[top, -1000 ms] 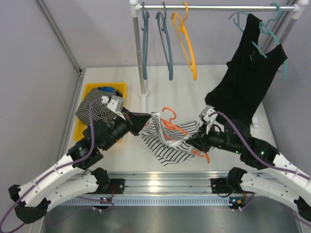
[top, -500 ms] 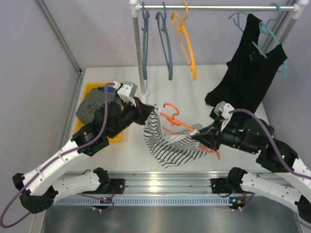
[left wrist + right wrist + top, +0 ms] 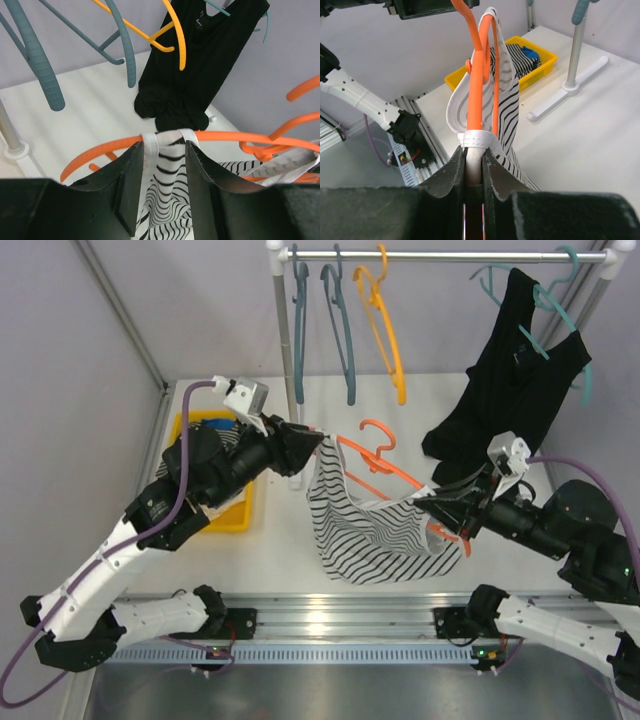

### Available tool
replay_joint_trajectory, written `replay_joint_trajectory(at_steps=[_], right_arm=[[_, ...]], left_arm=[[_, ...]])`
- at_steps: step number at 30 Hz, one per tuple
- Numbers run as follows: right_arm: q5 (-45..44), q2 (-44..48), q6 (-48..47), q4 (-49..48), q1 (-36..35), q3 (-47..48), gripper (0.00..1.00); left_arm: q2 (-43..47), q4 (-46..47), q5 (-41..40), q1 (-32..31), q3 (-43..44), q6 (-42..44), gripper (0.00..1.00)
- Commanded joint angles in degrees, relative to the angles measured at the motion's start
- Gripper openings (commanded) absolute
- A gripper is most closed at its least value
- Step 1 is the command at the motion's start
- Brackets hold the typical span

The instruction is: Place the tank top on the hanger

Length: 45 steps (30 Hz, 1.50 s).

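Tank top [image 3: 370, 535] hanging on hanger [image 3: 395, 472], strap loose in left end effector [image 3: 318, 438], right end effector [image 3: 427, 503] clamping hanger and strap

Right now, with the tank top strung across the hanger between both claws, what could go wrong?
The left claw has let go of the tank top strap looped over the hanger. That strap might slide down the sloping arm and off its end.
The left claw sits close to the rack pole. A swing that way could knock it.
The black top hangs close by the right claw and could snag.
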<state>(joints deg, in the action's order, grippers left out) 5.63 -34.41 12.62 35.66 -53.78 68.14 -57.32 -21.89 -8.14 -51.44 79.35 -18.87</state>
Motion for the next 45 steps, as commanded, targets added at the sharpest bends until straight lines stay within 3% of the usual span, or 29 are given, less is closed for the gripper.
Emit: replay_joint_trajectory(at_steps=[1, 11, 26, 37, 45], right_arm=[[-4.4, 0.7, 1.3, -4.3, -0.4, 4.5, 0.0], [-6.4, -1.5, 3.4, 7.9, -0.4, 16.6, 0.0], [-18.2, 8.3, 12.2, 18.6, -0.5, 6.5, 0.0], [-34.4, 9.2, 14.8, 11.4, -0.6, 1.0, 0.0], [-45.3, 6.3, 9.0, 2.1, -2.1, 1.6, 0.0]], left_arm=[[0.2, -0.7, 1.4, 0.2, 4.1, 2.0, 0.44], [2.2, -0.4, 0.1, 0.2, 8.3, 2.8, 0.46], [3.9, -0.1, 2.0, 0.2, 2.6, 1.8, 0.46], [4.5, 0.2, 2.4, 0.2, -1.8, 1.4, 0.47], [4.7, 0.4, 3.1, 0.2, -4.6, 0.2, 0.47]])
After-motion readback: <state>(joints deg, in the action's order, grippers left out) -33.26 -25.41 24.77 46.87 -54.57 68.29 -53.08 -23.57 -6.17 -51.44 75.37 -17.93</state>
